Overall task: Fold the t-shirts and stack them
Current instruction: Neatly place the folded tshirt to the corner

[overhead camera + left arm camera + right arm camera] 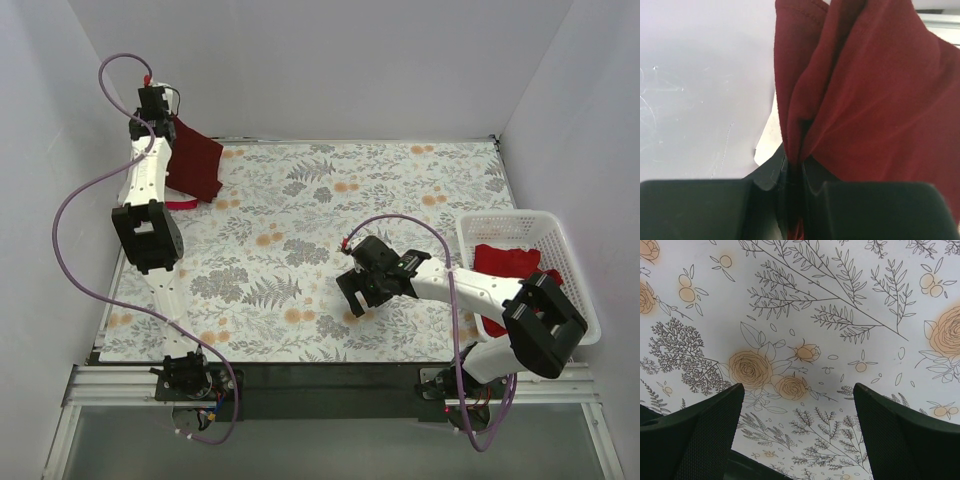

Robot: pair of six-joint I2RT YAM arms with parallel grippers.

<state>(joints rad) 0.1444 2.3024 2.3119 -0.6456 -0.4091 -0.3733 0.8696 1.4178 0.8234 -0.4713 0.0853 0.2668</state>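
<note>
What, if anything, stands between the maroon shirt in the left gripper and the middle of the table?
Nothing visible does. The left gripper holds the maroon shirt at the far-left corner, and the floral tablecloth towards the middle lies bare. The right gripper hovers open right of centre, off that path.

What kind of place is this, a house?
Probably a robot lab booth, not a house: plain white walls box in a flowered table, and a left arm and right arm are bolted to a metal rail.
</note>
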